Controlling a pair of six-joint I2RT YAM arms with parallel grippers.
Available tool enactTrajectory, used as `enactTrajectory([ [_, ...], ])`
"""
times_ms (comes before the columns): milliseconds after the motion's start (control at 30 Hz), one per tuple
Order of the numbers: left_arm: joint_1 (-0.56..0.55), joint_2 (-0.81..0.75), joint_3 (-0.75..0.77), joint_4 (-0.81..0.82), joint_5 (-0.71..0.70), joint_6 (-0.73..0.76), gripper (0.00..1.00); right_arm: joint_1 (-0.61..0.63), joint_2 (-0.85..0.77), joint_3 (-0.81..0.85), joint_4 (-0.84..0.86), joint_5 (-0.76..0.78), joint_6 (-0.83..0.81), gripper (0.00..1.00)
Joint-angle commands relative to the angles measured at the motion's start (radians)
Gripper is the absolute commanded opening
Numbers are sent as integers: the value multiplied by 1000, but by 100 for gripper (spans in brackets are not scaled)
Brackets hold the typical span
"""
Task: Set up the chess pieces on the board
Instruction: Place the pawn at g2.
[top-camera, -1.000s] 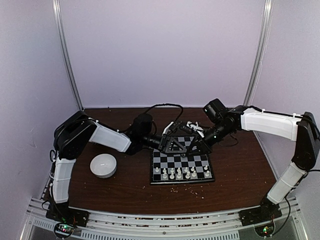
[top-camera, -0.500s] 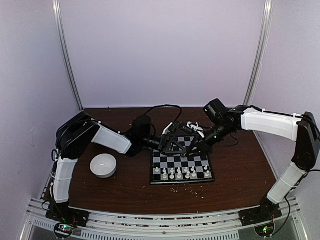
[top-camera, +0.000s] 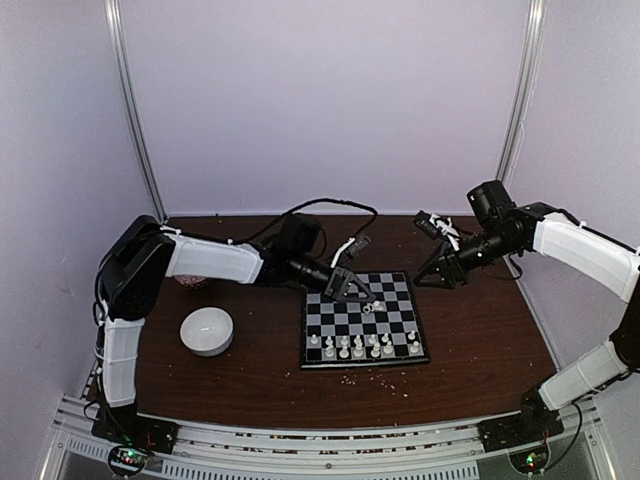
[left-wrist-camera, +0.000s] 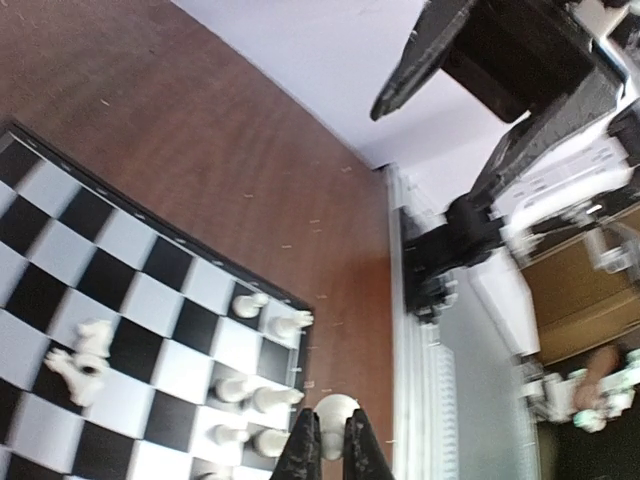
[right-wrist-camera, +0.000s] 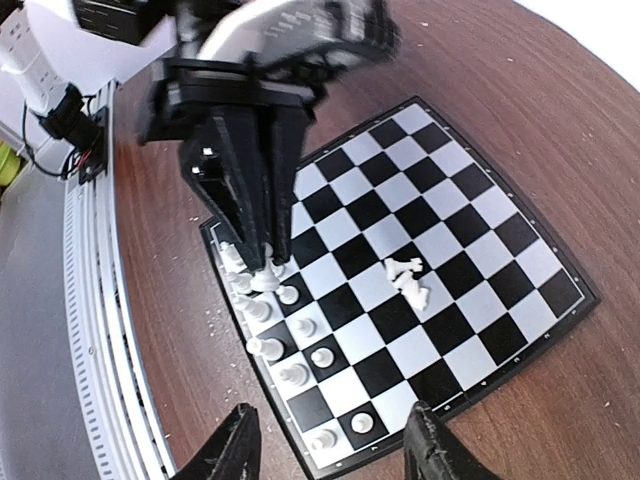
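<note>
The board (top-camera: 395, 300) lies mid-table. Several white chess pieces (top-camera: 362, 346) stand in two rows along its near edge, and two more (top-camera: 372, 307) lie tipped over near its middle (right-wrist-camera: 408, 278). My left gripper (top-camera: 352, 290) hangs over the board's far left part, shut on one white piece (left-wrist-camera: 337, 405) whose round end pokes out past the fingertips (left-wrist-camera: 305, 440). In the right wrist view that held piece (right-wrist-camera: 262, 275) hovers just over the standing rows (right-wrist-camera: 290, 330). My right gripper (top-camera: 437, 277) is raised off the board's far right corner, open and empty (right-wrist-camera: 330, 425).
A round white bowl (top-camera: 207, 330) sits left of the board. Pale crumbs (top-camera: 390, 378) are scattered on the brown table near its front edge. Black cables (top-camera: 330, 215) loop at the back. Metal rails (top-camera: 300, 440) run along the near edge.
My right gripper has pulled back from over the board to the right and opened, leaving two pieces lying there. My left gripper closed on a piece and shifted slightly right.
</note>
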Motion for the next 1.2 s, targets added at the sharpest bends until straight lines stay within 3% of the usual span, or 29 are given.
enactTrajectory([
  [0, -58, -51, 183, -558, -290, 438, 0, -50, 22, -59, 84, -29, 60, 50],
  [167, -135, -33, 314, -757, -528, 591, 0, -66, 61, -73, 124, 40, 68, 50],
  [467, -229, 64, 510, -933, -751, 747, 0, -96, 96, -68, 131, 105, 88, 49],
  [833, -273, 240, 747, -983, -821, 793, 0, -148, 120, -57, 132, 213, 111, 48],
  [1167, -310, 351, 833, -983, -827, 816, 0, -206, 149, -44, 108, 197, 117, 48],
])
